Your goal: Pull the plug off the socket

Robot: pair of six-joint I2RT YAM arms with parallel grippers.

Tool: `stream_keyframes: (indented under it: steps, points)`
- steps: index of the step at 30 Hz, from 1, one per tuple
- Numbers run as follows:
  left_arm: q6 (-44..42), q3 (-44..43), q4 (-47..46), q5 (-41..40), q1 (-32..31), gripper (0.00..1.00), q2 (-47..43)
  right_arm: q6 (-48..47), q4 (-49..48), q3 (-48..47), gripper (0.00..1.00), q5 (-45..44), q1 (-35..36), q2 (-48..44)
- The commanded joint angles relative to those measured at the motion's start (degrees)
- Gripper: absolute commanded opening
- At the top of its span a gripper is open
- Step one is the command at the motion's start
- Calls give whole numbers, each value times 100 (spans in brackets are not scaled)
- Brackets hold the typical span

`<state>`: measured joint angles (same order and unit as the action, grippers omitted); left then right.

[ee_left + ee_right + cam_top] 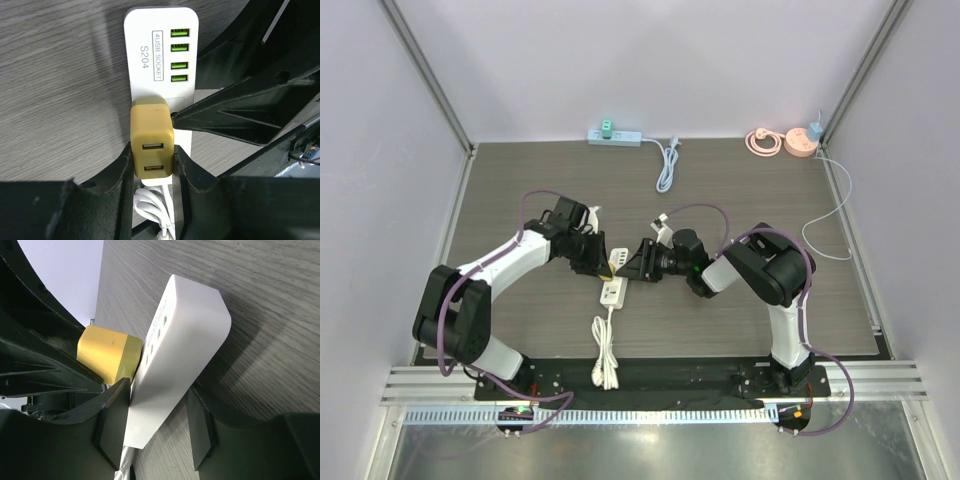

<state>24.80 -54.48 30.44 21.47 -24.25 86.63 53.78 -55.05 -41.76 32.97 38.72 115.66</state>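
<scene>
The white USB socket strip [613,291] [162,55] [175,365] is held up off the wooden table between my two arms. A yellow plug [617,262] [152,145] [105,352] stands seated in it. My left gripper [605,262] [152,160] is shut on the plug, one pad against each of its sides. My right gripper [638,268] [157,425] straddles the strip's body. Its one finger [115,425] touches the strip's face beside the plug, while the other finger [200,430] stands a gap away from the strip's back, so the jaws are open.
The strip's coiled white cord [603,355] runs toward the near edge. At the back wall lie a blue-green power strip [615,137] with its cable [667,165] and a pink round unit [765,142]. A white wire [830,225] loops at the right.
</scene>
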Motion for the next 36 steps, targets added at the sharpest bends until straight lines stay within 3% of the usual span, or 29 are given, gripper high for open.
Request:
stream_keyframes:
  steps: [1, 5, 8, 11, 12, 15, 31, 36]
  points:
    - [-89, -186, -266, 533, -36, 0, -181, -25, -384, -43, 52, -1, 13, 1]
    - [-98, -160, -336, 525, -36, 0, -287, -8, -384, -43, 49, -27, 22, 36]
    - [-98, -125, -398, 472, -36, 0, -410, -8, -305, -69, 37, -45, 13, 62]
    - [-54, -72, -486, 358, -36, 0, -577, -43, -95, -87, 20, -168, 13, 97]
    - [-28, -28, -529, 331, -36, 0, -647, -52, -50, -104, 10, -186, 13, 97]
    - [78, 112, -767, 340, -36, 0, -875, -69, 81, -105, 1, -308, 13, 80]
    - [333, 324, -1066, -160, -36, 0, -1377, -790, 1997, -385, 1, -1328, -14, -245]
    - [359, 315, -1066, -266, -36, 0, -1430, -781, 2051, -500, 1, -1294, -22, -96]
